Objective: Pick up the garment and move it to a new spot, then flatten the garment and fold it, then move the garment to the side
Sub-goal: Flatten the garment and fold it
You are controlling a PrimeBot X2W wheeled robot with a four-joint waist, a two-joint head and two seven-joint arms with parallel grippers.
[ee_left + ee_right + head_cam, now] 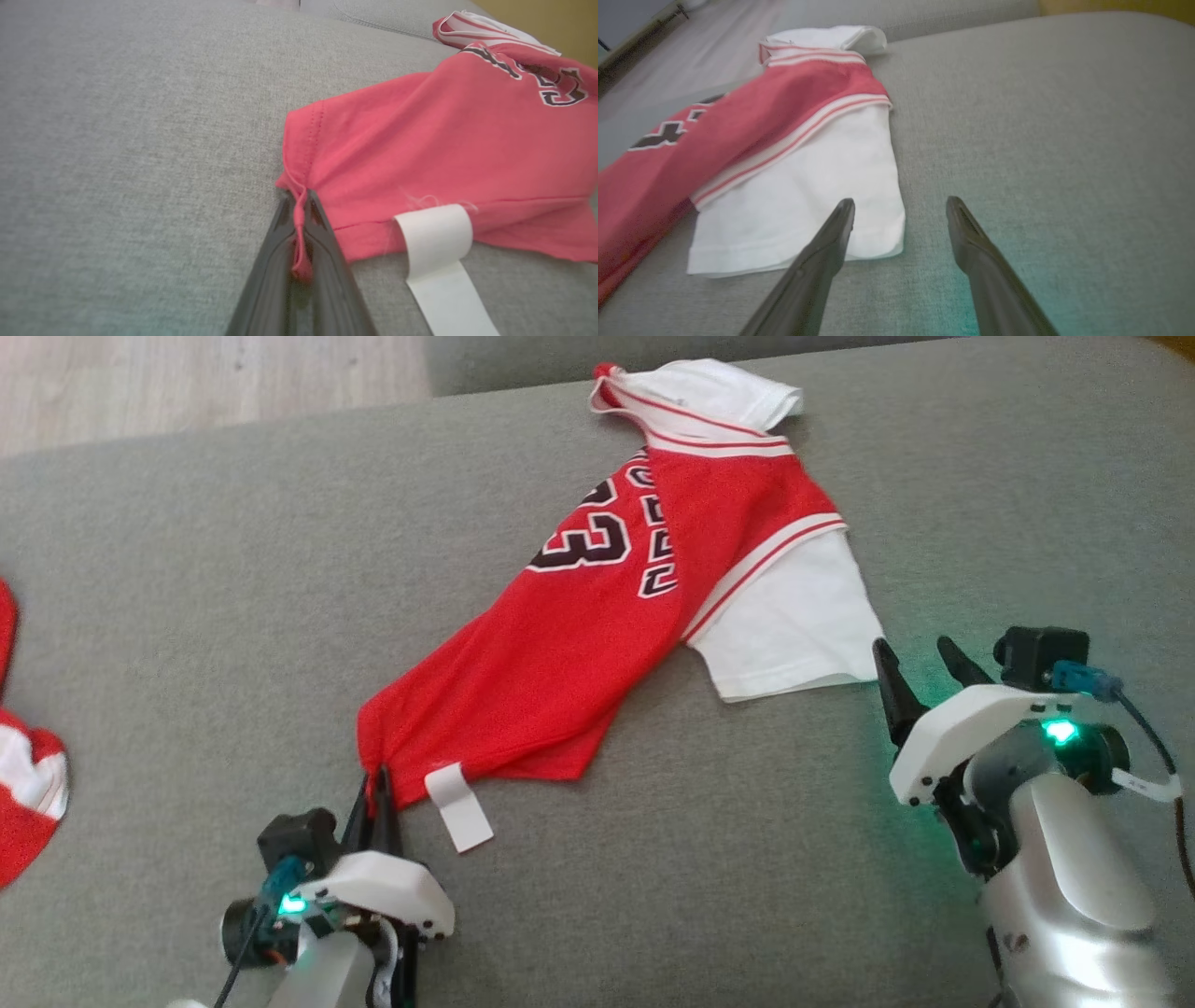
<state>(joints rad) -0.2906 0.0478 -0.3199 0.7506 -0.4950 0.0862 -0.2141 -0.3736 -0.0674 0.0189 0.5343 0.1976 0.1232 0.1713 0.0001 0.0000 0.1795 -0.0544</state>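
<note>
Red jersey (579, 644), white sleeves, black numeral 3 readable; left fingers (331, 261) pinch its hem corner, right fingers (831, 242) spread wide.

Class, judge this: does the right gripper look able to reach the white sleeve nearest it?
Probably yes: the right gripper stands open right beside the white sleeve, with nothing lying between them.

One jersey (644, 588), one label (459, 807), one red cloth (28, 784), one cushion (187, 616), two tools (left tool (378, 777), right tool (912, 649)).
</note>
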